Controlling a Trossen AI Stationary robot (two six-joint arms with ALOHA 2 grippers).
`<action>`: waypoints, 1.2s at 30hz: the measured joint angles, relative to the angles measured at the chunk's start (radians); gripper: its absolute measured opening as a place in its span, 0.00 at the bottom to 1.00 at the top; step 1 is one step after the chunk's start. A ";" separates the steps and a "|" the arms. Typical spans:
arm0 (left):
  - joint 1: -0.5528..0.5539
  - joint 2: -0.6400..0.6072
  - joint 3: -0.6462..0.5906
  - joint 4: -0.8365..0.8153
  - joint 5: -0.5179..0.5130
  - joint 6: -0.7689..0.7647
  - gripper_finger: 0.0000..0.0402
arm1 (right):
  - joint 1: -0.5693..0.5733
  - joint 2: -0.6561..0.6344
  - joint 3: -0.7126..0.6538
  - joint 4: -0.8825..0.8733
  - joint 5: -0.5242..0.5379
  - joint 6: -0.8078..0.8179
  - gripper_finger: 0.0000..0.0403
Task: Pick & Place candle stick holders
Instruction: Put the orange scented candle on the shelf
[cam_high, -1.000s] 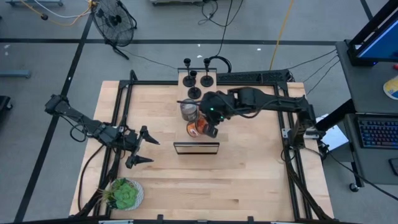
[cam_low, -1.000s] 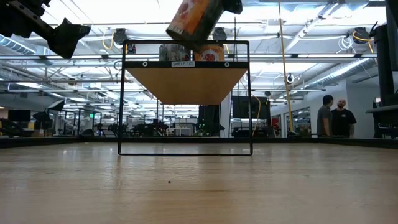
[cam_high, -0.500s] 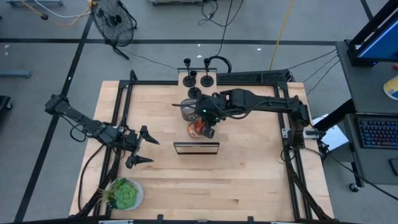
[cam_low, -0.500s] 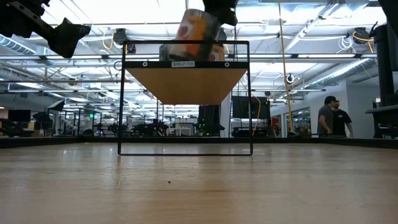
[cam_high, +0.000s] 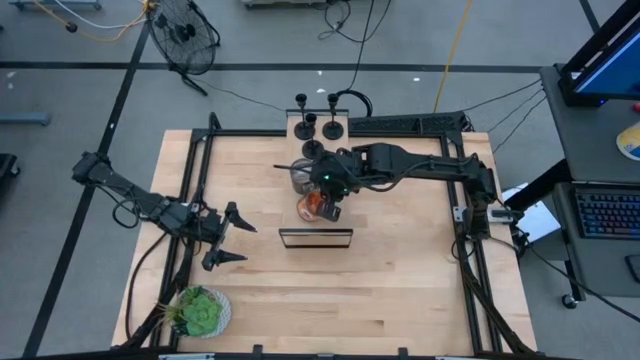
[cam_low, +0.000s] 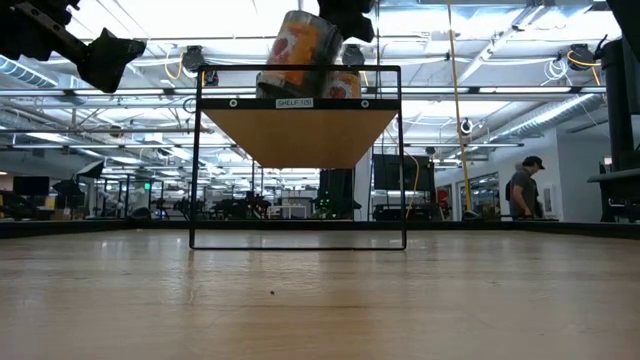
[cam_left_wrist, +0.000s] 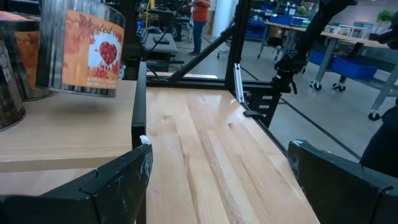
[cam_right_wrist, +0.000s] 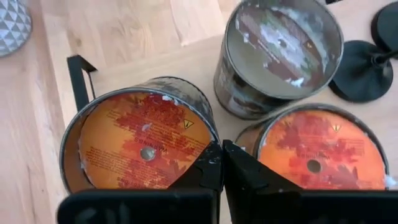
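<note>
Setting: open workshop hall with ceiling lights, a floor fan (cam_high: 185, 35) behind the rig and a person (cam_low: 524, 190) far off across the room. Pale wooden bench (cam_high: 400, 280) in a black frame.

Shelf (cam_low: 298, 135): small raised wooden board in a black wire frame, at the back middle of the bench.

Candle stick holders (cam_high: 317, 125): three, matte black, upright, grouped at the shelf's back edge. None is gripped.

Jars: three glass candle jars. One orange jar (cam_right_wrist: 140, 146) is held tilted just above the shelf's front; a second orange one (cam_right_wrist: 320, 152) and a grey one (cam_right_wrist: 280, 53) stand beside it.

Right gripper (cam_right_wrist: 221, 171): over the shelf, jaws clamped on the rim of the tilted jar.

Left gripper (cam_high: 230, 240): waiting over the bench's left side, well apart from the shelf, jaws apart, holding nothing.

Plant (cam_high: 198, 312): small potted green, front left corner.

Step in hand, by judgement: a jar is being handled at the shelf; the holders are untouched. Next move calls for setting the jar down level, letting go, then reaching back past the jars to one thin stem
</note>
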 joint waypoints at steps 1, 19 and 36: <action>0.000 0.000 0.000 0.000 0.000 0.000 0.94 | 0.000 0.000 0.000 0.006 -0.001 0.000 0.00; 0.000 0.000 0.000 0.000 0.029 0.003 0.94 | 0.000 0.000 -0.001 0.021 0.000 -0.026 0.02; 0.000 0.000 0.000 0.000 0.045 0.003 0.94 | 0.000 0.000 -0.002 0.070 0.000 -0.071 0.02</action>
